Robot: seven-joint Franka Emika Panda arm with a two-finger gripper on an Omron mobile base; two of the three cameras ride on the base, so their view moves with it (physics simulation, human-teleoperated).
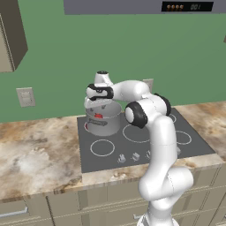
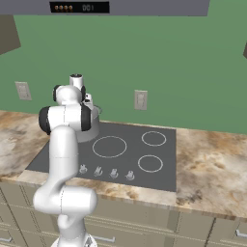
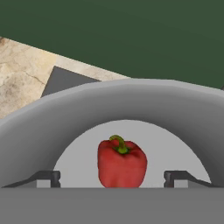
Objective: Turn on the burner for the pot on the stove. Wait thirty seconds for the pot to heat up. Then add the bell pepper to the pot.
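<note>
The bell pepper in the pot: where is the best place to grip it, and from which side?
Grip the bell pepper across its rounded body, coming straight down from above. The pot walls surround it, blocking any side approach, and its stem points up between the spread tool fingers.

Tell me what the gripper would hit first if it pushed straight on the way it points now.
Most likely the bell pepper: the gripper points down into the pot, fingers spread either side of the pepper, which sits dead ahead. The pot's floor follows. How far ahead the pepper lies is unclear.
</note>
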